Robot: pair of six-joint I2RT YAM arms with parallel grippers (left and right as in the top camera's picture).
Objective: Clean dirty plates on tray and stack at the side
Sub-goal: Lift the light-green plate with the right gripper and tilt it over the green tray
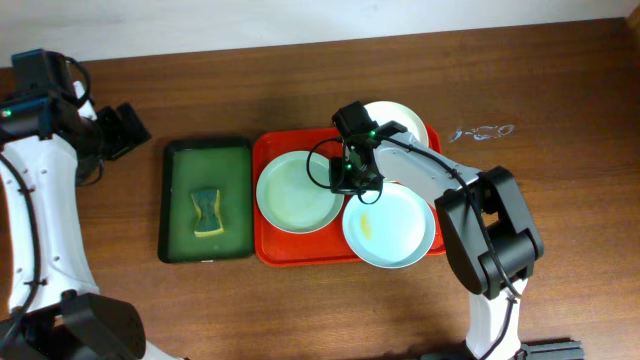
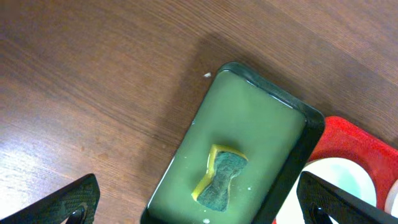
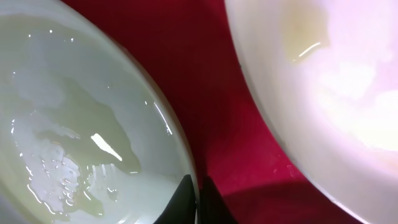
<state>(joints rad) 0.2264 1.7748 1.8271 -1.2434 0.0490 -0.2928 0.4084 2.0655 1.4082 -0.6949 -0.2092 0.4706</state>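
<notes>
Now the right arm (image 1: 420, 175) has its jaws down on the red tray (image 1: 280, 248), set between the green plate (image 1: 297, 190) on the left and the smeared front plate (image 1: 392, 228). The white plate (image 1: 412, 118) sits at the back. The wrist view adds detail: the fingertips (image 3: 181, 205) are clenched almost together at the green plate's rim, with the plate lying to their left. Whether that rim is pinched between them, I can't tell, and from overhead the arm's own bulk hides it. Across the counter (image 1: 560, 80) the left arm (image 1: 35, 200) hangs back with its jaws released and wide apart. Its camera looks down on the sponge (image 2: 222, 180) in the green tray (image 2: 249, 112) — clearly the nearer arm for that.
</notes>
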